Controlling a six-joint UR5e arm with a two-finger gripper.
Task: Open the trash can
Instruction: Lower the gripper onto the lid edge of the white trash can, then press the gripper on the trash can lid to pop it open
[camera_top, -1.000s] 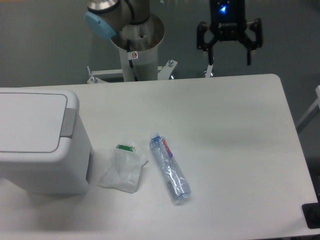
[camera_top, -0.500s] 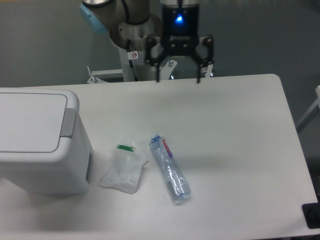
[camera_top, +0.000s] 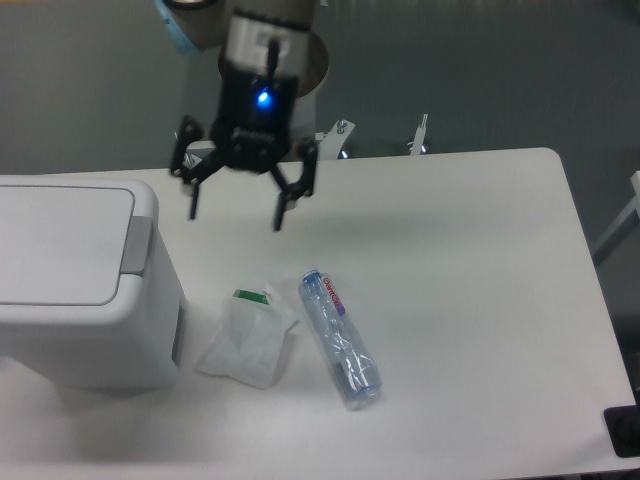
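The large white boxy plastic trash can sits at the white bench's left edge, lid flat. The black gripper hangs with its 2 fingers spread, above bare bench just right of the can's grey push-bar strip.

A robotics lab or test cell, by the look of it. Plain white table on a bare grey-green floor, with no household furnishing. Industrial arm bolted on a metal pedestal behind the table edge, blue status light glowing on the gripper. Only staged props on top: bin, bag, bottle.
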